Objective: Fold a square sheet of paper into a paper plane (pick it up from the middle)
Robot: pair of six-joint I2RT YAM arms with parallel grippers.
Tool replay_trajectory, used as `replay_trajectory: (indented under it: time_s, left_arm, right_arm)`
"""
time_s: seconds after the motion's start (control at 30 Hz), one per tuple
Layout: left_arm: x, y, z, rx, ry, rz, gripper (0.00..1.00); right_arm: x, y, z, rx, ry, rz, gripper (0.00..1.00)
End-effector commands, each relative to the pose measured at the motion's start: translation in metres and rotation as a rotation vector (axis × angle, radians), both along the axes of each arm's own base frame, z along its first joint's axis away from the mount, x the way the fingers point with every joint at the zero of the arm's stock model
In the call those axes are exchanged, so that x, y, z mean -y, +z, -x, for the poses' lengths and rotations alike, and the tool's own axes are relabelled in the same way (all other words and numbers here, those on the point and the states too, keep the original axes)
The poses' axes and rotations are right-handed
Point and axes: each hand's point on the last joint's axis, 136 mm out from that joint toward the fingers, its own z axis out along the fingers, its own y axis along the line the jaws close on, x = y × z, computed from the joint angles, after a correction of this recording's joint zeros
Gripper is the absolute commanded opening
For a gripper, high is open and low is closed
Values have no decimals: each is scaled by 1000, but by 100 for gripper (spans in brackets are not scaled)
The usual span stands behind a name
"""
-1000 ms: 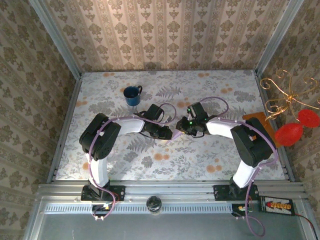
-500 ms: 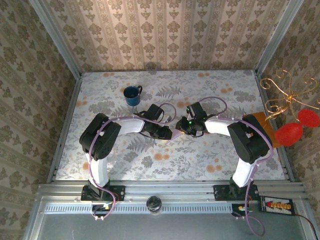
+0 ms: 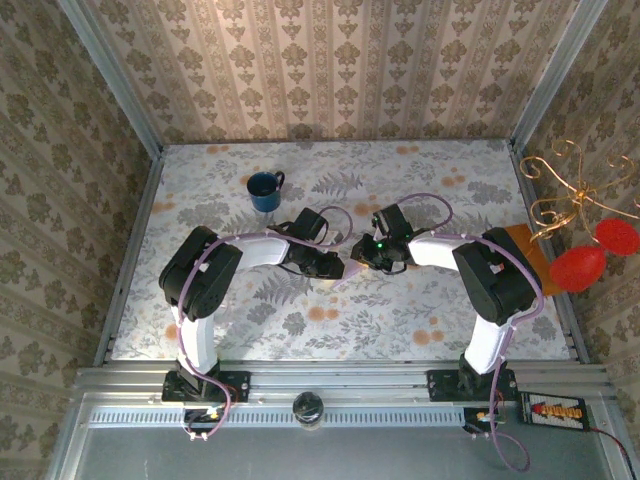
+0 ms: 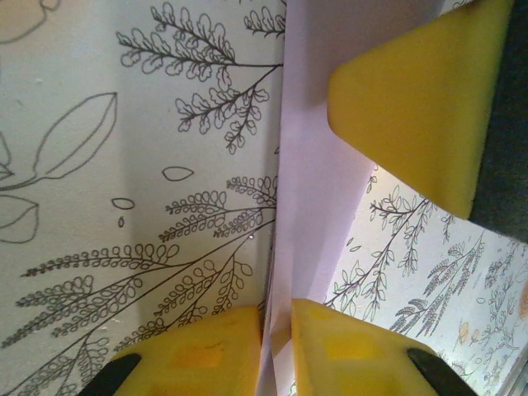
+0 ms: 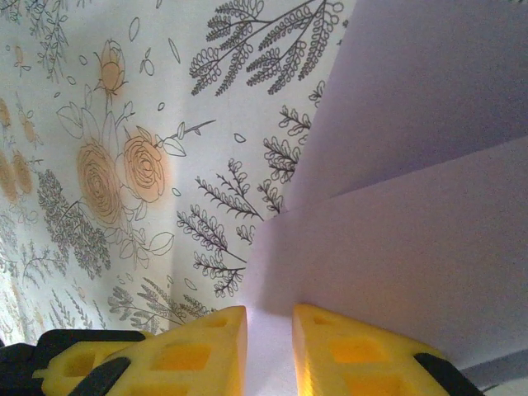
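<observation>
The square sheet of paper is a pale lilac, creased strip held between both grippers at the table's middle. In the left wrist view the paper runs edge-on up from my left gripper, whose yellow fingers pinch it. A yellow finger of the right gripper rests against the paper higher up. In the right wrist view the folded paper spreads to the right and passes between the close-set fingers of my right gripper. From above, the left gripper and right gripper nearly touch.
A blue mug stands at the back left of the floral table. An orange-brown flat rectangle lies at the right edge, partly under the right arm. A gold wire stand with red ornaments sits beyond that edge.
The right arm has swung slightly leftward, bringing its gripper a little closer to the left one. The left arm holds still.
</observation>
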Motion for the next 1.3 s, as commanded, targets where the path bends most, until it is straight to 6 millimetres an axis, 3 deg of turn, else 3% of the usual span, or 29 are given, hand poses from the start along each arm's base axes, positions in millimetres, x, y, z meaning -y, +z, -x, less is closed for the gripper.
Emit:
replay_trajectory:
  time_s: [0.0, 0.47, 0.8, 0.97, 1.27]
  left_arm:
    - [-15, -39, 17, -70, -5, -107, 19]
    - [-15, -36, 17, -68, -5, -107, 18]
    - [-20, 33, -11, 128, 89, -72, 25]
    - [-2, 51, -10, 110, 65, 53, 24]
    - [24, 48, -3, 45, 5, 133, 17]
  right_arm:
    - [5, -9, 3, -36, 10, 27, 22]
    - [11, -30, 10, -110, 14, 76, 18]
    - [14, -36, 18, -137, 41, 97, 17]
    - [13, -36, 19, -139, 44, 93, 16]
    - [14, -41, 21, -159, 43, 102, 13]
